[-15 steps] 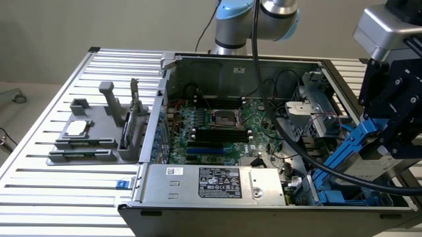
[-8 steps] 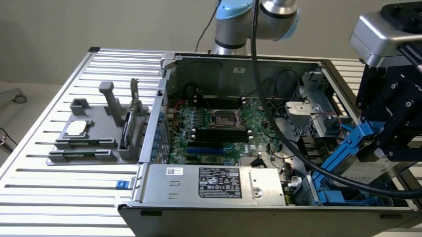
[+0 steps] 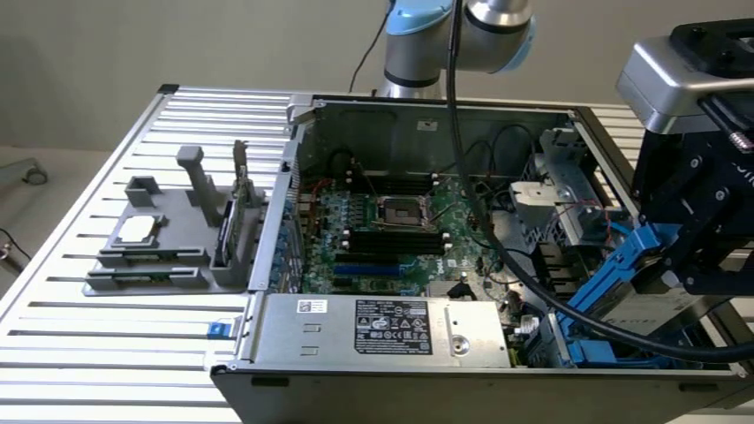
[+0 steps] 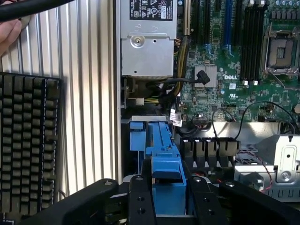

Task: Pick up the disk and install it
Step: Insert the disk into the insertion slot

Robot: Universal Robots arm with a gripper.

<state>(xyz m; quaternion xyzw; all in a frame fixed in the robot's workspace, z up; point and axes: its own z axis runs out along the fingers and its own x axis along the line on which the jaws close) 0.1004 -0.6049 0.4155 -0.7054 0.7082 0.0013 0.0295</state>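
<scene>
We count one computer case, one motherboard, one power supply, one disk, one keyboard, one grey rack, one gripper and one hand.

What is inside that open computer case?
A green motherboard with a processor socket, a silver power supply and black cables. At the exterior view's right, the gripper holds the disk, in its blue carrier, over a corner of the case; what lies under it is covered.

A ribbed metal table carries an open computer case, a grey rack beside it, and a black keyboard.
</scene>
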